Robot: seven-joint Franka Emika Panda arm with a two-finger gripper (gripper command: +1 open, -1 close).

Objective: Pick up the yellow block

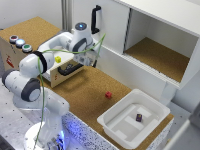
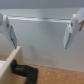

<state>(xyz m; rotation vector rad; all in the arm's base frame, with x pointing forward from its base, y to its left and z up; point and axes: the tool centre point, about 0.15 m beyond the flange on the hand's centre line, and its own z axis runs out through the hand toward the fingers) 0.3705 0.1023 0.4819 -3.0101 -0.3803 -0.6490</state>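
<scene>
We read the gripper from the wrist view: its two pale fingers stand far apart, one at each side of the frame, with nothing between them. They pinch nothing and touch nothing; only a white panel, a strip of cork surface and, at the lower left, a corner of a drawer and its black handle show in the gap. In the exterior view the gripper is largely masked by the arm's own wrist and a green cable, so we cannot judge its spread from there.

The yellow block sits inside an open drawer with a light wooden front at the exterior view's left, just beside the black handle fixed to that front. The gripper hangs near it, toward the exterior view's right, apart from the block. The wrist view does not show the block; it shows only a corner of the drawer and the black handle.

A small red cube lies on the cork table, well apart from the drawer. A dark purple cube lies inside a white bin. Three coloured buttons sit on a wooden case at far left; their markings are too blurred to read. The open shelf is cut off at the frame's right edge.
</scene>
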